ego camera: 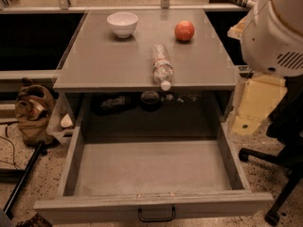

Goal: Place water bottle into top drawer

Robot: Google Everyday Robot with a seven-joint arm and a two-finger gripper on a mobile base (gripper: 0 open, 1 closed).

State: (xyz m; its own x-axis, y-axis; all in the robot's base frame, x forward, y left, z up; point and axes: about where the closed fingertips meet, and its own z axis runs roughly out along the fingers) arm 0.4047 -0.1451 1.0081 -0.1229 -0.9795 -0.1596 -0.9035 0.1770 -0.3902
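The water bottle (pixel 162 66) lies on its side on the grey tabletop (pixel 104 60), near the front edge, with its white cap pointing toward the drawer. The top drawer (pixel 151 169) is pulled fully open below it, and its black handle (pixel 156 215) is at the bottom of the view. Dark items show inside the drawer, at its back. My gripper (pixel 251 86) hangs at the right edge of the view, beside the table's right side, under the white arm housing (pixel 277 27). It is well apart from the bottle.
A white bowl (pixel 122 23) and a red apple (pixel 184 30) stand at the back of the tabletop. A brown bag (pixel 33 112) lies on the floor at left. A black office chair base (pixel 279 174) stands at right. Dark items (pixel 132 100) sit inside the drawer, at its back.
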